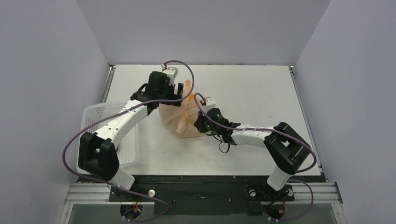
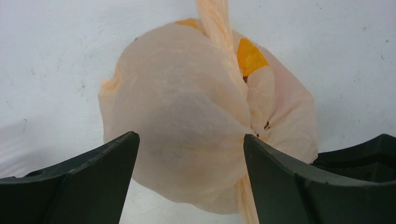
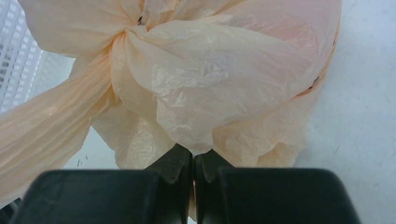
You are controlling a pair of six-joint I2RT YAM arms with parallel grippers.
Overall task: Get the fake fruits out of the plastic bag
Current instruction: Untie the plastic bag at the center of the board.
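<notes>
**Plastic bag and both grippers, task not yet begun in substance.** The plastic bag, thin translucent peach film, lies near the middle of the table. It is bunched into a rounded bundle, with its mouth gathered into a knot. The fake fruits do not show in any view. They are presumably inside, since the film bulges over a rounded form, and a faint pinkish red shows through it. A twisted handle runs from the gathered neck toward the far side, passing a yellow-orange printed mark.

The right gripper meets the bundle's near right side. Its jaws are pressed together, apparently pinching a fold of film at their tips. The likely purpose is to anchor the light bag so that it cannot slide or lift while the other arm works.

The left gripper hangs over the far left part of the bundle, beside the knot. Its jaws stand wide apart, straddling the largest bulge without gripping it. This placement suggests readiness to seize film or a handle and pull against the anchored side. The knot must be loosened before any fruit can come out.

The white mesh basket stands at the table's left edge, apart from the bag. It is a probable destination for the fruits.
</notes>
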